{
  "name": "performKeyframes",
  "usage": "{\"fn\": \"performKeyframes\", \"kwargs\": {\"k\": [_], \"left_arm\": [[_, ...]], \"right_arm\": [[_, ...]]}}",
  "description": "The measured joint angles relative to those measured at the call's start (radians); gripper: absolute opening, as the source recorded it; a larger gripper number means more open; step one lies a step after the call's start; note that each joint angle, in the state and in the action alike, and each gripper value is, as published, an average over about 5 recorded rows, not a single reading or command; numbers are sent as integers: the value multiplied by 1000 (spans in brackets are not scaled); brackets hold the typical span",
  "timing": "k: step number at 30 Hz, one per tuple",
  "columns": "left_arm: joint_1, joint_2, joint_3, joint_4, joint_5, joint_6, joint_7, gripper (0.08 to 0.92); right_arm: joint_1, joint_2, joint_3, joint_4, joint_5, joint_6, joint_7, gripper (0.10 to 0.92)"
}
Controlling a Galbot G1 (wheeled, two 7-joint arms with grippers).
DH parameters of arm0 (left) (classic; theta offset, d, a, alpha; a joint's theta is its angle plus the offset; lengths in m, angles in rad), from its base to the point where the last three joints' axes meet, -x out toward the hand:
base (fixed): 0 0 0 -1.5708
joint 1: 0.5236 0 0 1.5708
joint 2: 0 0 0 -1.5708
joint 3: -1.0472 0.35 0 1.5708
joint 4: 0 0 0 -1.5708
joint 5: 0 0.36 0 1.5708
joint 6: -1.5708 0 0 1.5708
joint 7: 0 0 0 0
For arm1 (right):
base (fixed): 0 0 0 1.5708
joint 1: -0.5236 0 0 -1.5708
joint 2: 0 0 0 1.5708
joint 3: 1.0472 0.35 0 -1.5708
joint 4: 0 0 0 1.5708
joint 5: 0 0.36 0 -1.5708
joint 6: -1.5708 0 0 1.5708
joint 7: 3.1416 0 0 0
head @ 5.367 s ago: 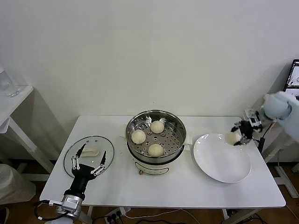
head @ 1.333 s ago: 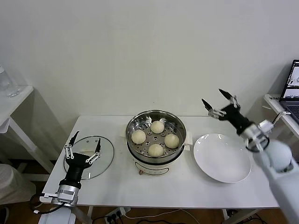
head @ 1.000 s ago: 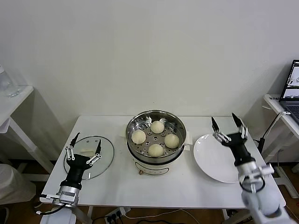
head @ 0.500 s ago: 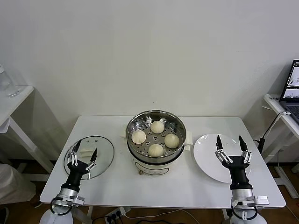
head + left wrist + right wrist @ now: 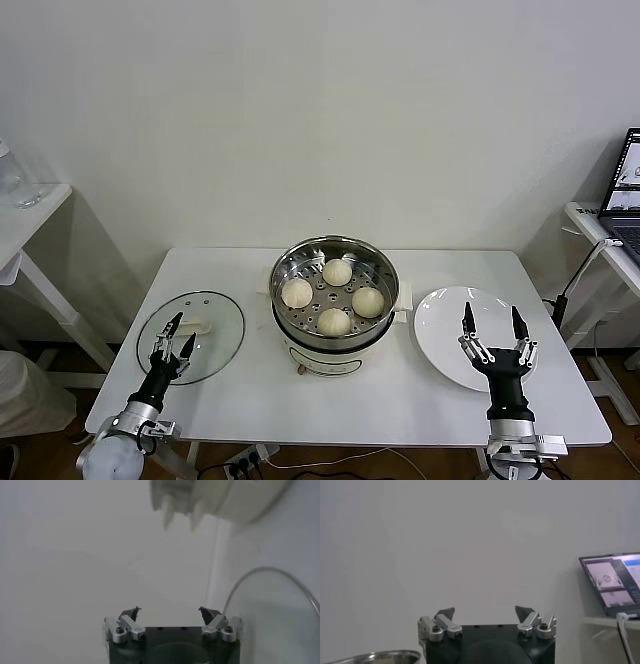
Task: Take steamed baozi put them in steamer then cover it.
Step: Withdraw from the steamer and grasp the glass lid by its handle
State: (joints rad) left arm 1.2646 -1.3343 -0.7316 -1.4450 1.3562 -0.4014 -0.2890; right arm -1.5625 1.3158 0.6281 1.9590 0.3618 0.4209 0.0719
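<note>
Four cream-white baozi lie on the perforated tray inside the shiny steel steamer at the table's middle. The glass cover with its cream handle lies flat on the table to the steamer's left; its rim also shows in the left wrist view. My left gripper is open and empty, pointing up over the cover's near edge. My right gripper is open and empty, pointing up over the near part of the white plate.
A white side table stands at the far left. A laptop sits on a stand at the far right and shows in the right wrist view. The steamer rim shows there too. A white wall is behind.
The fourth baozi has gone from my right gripper into the steamer. The right arm has drawn back high over the plate. The left gripper has sunk well down.
</note>
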Motion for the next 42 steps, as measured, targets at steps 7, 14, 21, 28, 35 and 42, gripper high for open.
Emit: {"fn": "performKeyframes", "kwargs": {"k": [7,14,21,28,35,42], "left_arm": [[-53,-1,-7,77,81,21,-20,823],[-102,-4,-12,134,123,40,-27,823],[-144,-8,-11,167,145,57,-28,823],[-178,-20,-3,192,163,72,-29,823],[-211,-34,4,224,181,84,-35,820],[-240,-41,7,263,197,94,-48,666]], "right_arm": [[-5,5,4,-6,-5,6,2,823],[-12,9,7,-11,-12,15,2,823],[-16,11,11,-17,-19,21,2,823],[-17,13,12,-23,-26,27,2,823],[-18,12,16,-33,-29,35,-1,823],[-15,12,16,-43,-32,42,-5,823]]}}
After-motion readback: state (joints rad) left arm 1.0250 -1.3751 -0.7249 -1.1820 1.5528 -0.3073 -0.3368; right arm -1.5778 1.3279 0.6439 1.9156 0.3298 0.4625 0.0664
